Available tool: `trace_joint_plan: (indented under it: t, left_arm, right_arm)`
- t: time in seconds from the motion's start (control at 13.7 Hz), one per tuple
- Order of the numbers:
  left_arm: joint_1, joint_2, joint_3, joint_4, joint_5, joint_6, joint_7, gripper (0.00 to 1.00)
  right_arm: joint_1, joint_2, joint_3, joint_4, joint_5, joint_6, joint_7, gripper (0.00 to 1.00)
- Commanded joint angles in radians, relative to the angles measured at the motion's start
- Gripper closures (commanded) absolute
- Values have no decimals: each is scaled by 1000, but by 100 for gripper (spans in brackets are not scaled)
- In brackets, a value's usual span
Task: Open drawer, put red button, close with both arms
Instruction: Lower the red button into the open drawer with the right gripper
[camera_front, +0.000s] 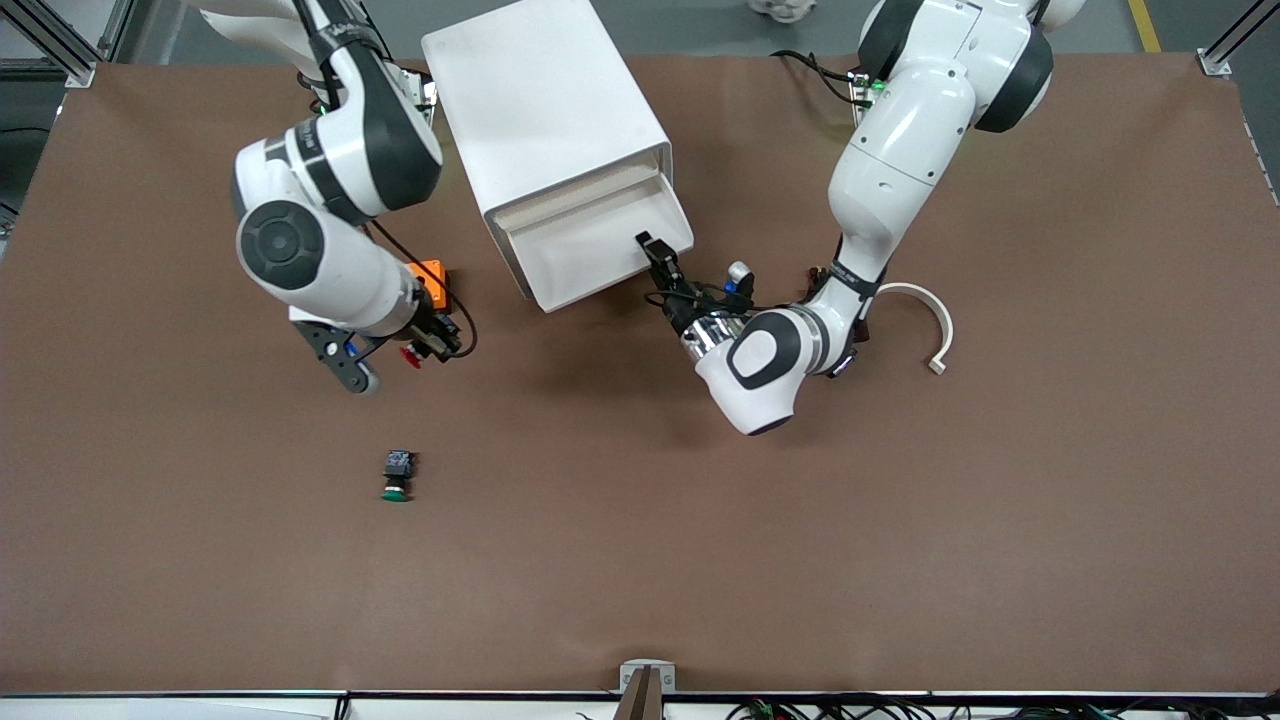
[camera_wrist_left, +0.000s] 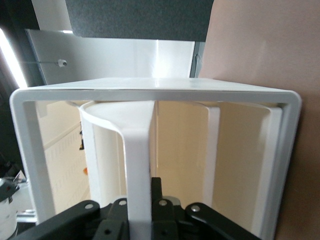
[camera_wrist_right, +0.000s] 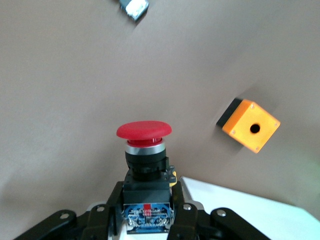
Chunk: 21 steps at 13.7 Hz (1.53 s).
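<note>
Drawer unit: white box-shaped plastic cabinet (camera_front: 545, 110) near the robots' bases, betw. the two arms. Its white drawer (camera_front: 600, 245) is pulled partway out, tray visible, looks empty as far as the front view shows.

L gripper (camera_front: 652, 250) at the drawer's front; L wrist view shows the white curved drawer handle (camera_wrist_left: 138, 165) running down betw. the black fingers (camera_wrist_left: 161, 200), so fingers pinching the handle. L arm low over the table in front of the drawer.

R gripper (camera_front: 428, 345) up off the table toward the R arm's end, fingers pressed onto the black-and-blue body of the small red-capped push-button switch (camera_wrist_right: 144, 131). R wrist view: red button held cap-out, clear of the brown table (camera_front: 900, 520). In the front view only the red cap peeks out under the gripper.

Other bits: orange box w/ round hole (camera_front: 432, 278) on the table next to the R arm's wrist; green-capped switch (camera_front: 398, 475) nearer the front camera than the R gripper; white curved plastic piece (camera_front: 930, 320) toward the L arm's end.

Progress, my read: open step done or nearly; button picked. Left: carry button over drawer, drop in tray, release, then both arms push drawer shut. Roughly halfway.
</note>
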Motion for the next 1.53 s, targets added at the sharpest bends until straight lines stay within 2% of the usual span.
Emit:
trace_joint_plan:
  t: [0.0, 0.15, 0.29, 0.44, 0.66, 0.73, 0.8, 1.09, 1.46]
  left_arm:
    - [64, 17, -3, 14, -21, -7, -12, 92]
    - [82, 18, -1, 14, -19, -7, -11, 91]
    - [96, 23, -1, 15, -19, -7, -9, 85]
    - [102, 22, -1, 15, -19, -7, 9, 63]
    - [102, 15, -3, 32, -19, -7, 138, 13]
    - [102, 12, -3, 46, -19, -7, 211, 4]
    - [104, 12, -3, 72, -19, -7, 273, 1]
    - [140, 6, -1, 152, -9, -7, 492, 1]
    - [136, -35, 86, 204, 14, -4, 900, 1]
  right_arm:
    - [78, -38, -8, -34, 16, 38, 123, 100]
    - [147, -35, -8, -33, 16, 68, 221, 100]
    - [211, -32, -10, -33, 16, 104, 319, 100]
    - [271, -28, -10, -39, 16, 148, 413, 100]
    - [356, -28, -10, -123, 14, 274, 543, 100]
    - [373, -25, -10, -131, 14, 300, 580, 100]
    - [399, -6, -10, -129, 11, 309, 617, 100]
    - [437, 23, -10, -126, 10, 338, 697, 100]
    - [477, 76, -10, -112, 7, 383, 775, 100]
